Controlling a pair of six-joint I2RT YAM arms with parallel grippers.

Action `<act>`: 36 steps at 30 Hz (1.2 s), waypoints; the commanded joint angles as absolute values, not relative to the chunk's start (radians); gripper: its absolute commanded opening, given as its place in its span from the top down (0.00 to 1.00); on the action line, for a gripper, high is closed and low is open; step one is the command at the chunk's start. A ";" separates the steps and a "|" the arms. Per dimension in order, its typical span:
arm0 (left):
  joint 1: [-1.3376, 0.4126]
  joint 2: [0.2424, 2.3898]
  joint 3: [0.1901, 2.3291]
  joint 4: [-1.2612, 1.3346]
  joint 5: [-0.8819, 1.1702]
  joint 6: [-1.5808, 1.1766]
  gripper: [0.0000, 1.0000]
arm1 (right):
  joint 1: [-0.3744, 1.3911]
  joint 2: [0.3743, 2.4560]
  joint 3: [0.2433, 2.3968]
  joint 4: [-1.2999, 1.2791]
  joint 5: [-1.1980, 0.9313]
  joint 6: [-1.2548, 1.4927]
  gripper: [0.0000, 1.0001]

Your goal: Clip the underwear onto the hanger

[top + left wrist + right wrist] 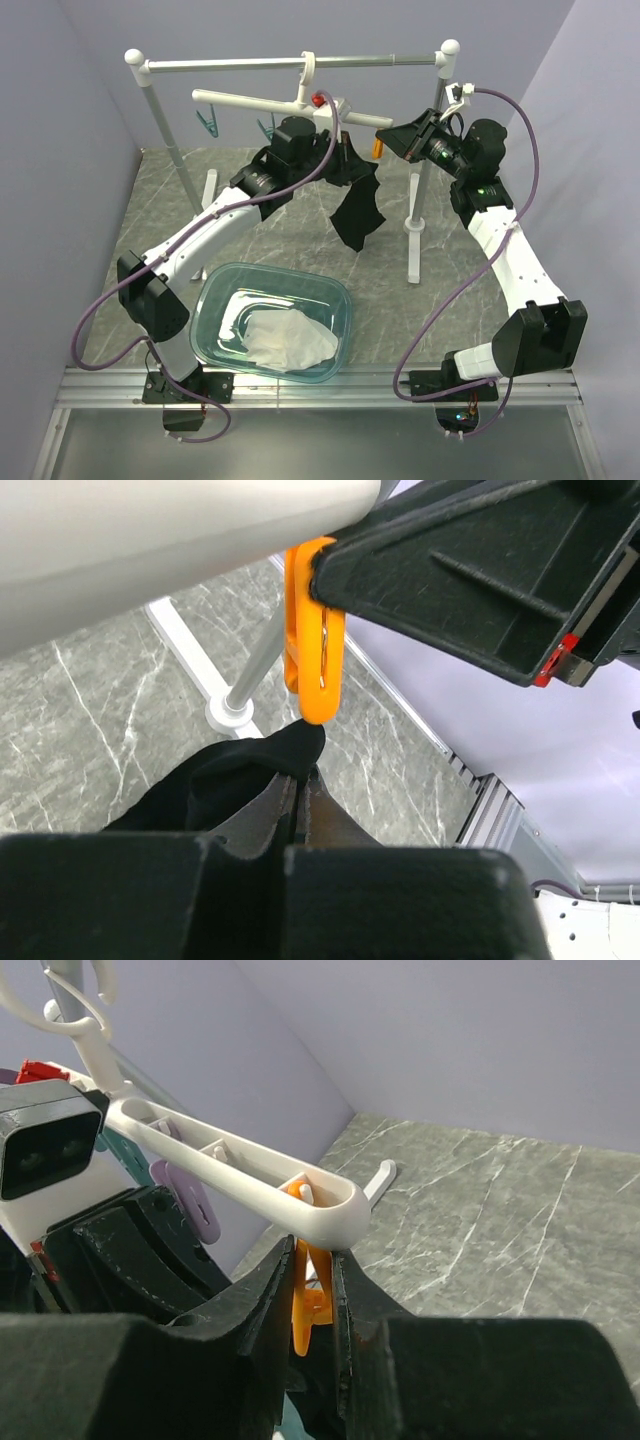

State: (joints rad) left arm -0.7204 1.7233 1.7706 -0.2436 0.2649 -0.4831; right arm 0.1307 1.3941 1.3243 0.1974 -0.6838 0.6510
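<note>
Left pincer (300, 800) is pressed together on the small black soft fabric underwear (215, 780), its corner poking up at 12 o'clock, right at the tip of the small orange plastic peg (315, 630). Right pincer (315, 1265) is pinching that peg at the 3 o'clock end of the long white plastic hanger bar (230, 1165). I'd say squeeze harder so the mouth really gapes, then feed the corner deep before letting go.

You have nothing to read here. In all three views, no legible lettering, number, brand mark or sign stands on the hanger (250, 101), the orange peg (315, 705) or anything else.
</note>
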 commanded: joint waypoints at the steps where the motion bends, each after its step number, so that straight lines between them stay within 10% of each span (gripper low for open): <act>1: -0.712 1.667 1.784 -0.167 0.273 -0.477 1.00 | 0.120 1.390 1.365 0.244 -0.713 0.683 1.00; 36: -0.701 1.663 1.730 -0.058 0.342 -0.508 1.00 | 0.091 1.408 1.356 0.296 -0.767 0.816 1.00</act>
State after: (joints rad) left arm -0.7044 1.7157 1.7432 -0.1173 0.3252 -0.5022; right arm 0.1017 1.4059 1.3243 0.2363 -0.7395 0.7719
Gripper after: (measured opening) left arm 0.012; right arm 0.247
